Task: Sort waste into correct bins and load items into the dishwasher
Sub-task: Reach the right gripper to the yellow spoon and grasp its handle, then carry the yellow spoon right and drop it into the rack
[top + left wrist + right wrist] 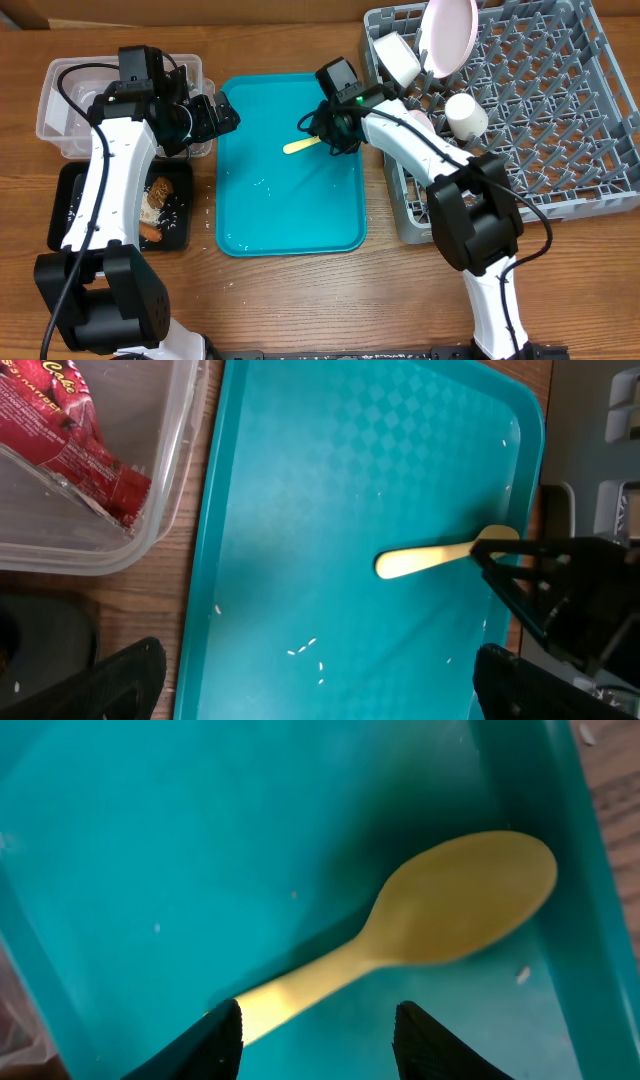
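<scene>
A pale yellow spoon [300, 146] lies on the teal tray [290, 215]; it also shows in the left wrist view [425, 559] and the right wrist view [420, 935]. My right gripper [325, 135] is open right over the spoon, fingers [315, 1030] astride its handle end. My left gripper [215, 115] is open and empty [310, 680] at the tray's left edge. The clear tub [60, 120] holds a red wrapper [75, 445]. The black tray [70, 215] holds food scraps [155, 210]. The grey rack [560, 110] holds a plate [448, 35], a bowl [397, 58] and a cup [465, 115].
A few rice grains [308, 650] lie on the teal tray. Bare wooden table [300, 300] lies in front of the tray and rack.
</scene>
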Controlling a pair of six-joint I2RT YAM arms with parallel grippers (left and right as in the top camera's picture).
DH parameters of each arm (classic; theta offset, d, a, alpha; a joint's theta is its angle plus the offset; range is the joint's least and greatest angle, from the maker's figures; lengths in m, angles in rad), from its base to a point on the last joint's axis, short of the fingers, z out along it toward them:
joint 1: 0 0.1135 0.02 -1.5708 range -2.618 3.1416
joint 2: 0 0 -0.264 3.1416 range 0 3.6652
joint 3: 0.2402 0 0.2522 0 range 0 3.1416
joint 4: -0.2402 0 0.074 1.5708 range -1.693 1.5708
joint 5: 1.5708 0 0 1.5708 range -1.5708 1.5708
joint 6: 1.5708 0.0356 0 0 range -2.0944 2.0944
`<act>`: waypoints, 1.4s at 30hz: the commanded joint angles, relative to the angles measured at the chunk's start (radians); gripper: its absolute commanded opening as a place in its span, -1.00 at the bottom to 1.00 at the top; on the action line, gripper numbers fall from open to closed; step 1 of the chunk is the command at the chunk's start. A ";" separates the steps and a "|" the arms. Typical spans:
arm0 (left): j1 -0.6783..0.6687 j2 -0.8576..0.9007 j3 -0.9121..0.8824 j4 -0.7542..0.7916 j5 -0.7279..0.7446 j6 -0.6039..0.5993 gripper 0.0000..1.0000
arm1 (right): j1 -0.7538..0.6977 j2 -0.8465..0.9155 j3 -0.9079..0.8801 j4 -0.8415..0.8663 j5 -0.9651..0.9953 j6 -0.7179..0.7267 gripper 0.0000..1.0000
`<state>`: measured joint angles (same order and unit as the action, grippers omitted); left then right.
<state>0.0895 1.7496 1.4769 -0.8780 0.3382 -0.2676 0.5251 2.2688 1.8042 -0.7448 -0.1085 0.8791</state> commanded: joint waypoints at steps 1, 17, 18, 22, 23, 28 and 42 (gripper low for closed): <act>0.000 -0.020 -0.005 0.000 -0.006 -0.006 1.00 | -0.001 0.040 -0.002 0.018 -0.006 0.041 0.03; 0.002 -0.020 -0.005 0.000 -0.008 -0.006 1.00 | -0.003 0.151 -0.003 0.093 0.033 0.064 -0.41; 0.002 -0.020 -0.005 0.000 -0.008 -0.006 1.00 | -0.003 0.160 -0.003 0.095 0.040 0.064 -0.46; 0.002 -0.020 -0.005 0.000 -0.008 -0.006 1.00 | -0.003 0.203 -0.004 0.105 0.061 0.064 -0.82; 0.002 -0.020 -0.005 0.000 -0.008 -0.006 1.00 | -0.003 0.209 -0.004 0.107 0.063 0.064 -0.90; 0.002 -0.020 -0.005 0.000 -0.008 -0.006 1.00 | -0.003 0.211 -0.001 0.105 0.042 0.028 -0.92; 0.002 -0.020 -0.005 0.000 -0.009 -0.006 1.00 | -0.065 -0.033 0.350 -0.386 -0.103 -0.455 -0.92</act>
<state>0.0895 1.7496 1.4769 -0.8780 0.3359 -0.2672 0.4778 2.3810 2.0300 -1.0534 -0.1989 0.6044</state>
